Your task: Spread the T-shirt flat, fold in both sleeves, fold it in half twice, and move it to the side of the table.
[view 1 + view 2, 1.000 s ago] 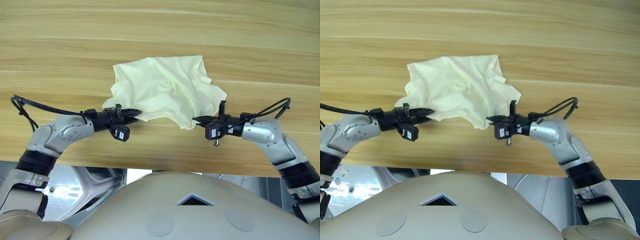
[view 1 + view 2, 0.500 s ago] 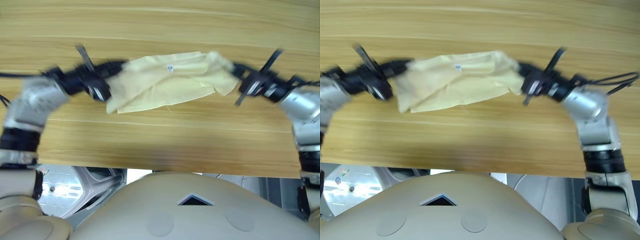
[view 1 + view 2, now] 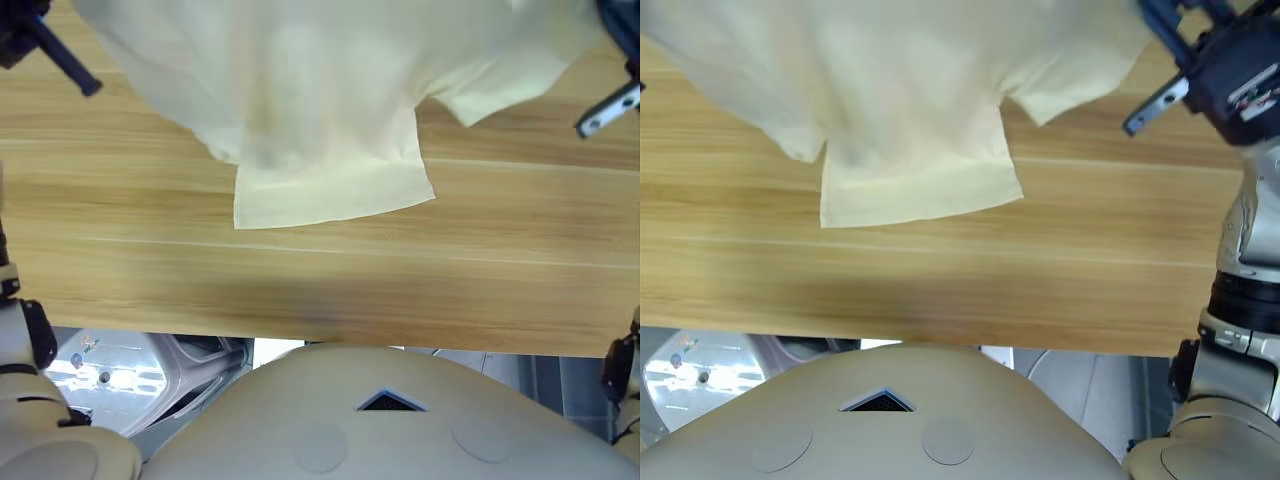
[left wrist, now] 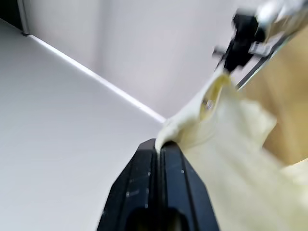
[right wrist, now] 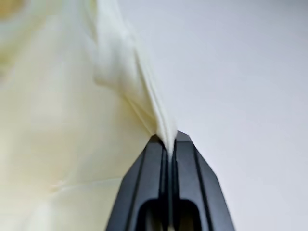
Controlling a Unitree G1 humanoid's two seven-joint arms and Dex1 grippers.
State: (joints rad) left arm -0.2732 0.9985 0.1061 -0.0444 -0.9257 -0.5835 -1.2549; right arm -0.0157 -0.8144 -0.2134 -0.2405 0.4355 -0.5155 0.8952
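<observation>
T-shirt (image 3: 320,100), pale yellow, hangs spread in the air over the bench (image 3: 400,290), stretched between both hands. Left hand (image 4: 159,147) is closed, pinching a fold of the fabric. Right hand (image 5: 169,144) is likewise clamped on a bunched edge. One short sleeve dangles toward the bench's right edge. The lowest flap, possibly the hem, hangs toward the near edge; whether it touches the wood is unclear.

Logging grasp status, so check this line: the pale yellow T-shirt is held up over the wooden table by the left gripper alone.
Not the left gripper alone: the right wrist view shows the right gripper shut on the T-shirt too. Both hold it up over the wooden table.
</observation>
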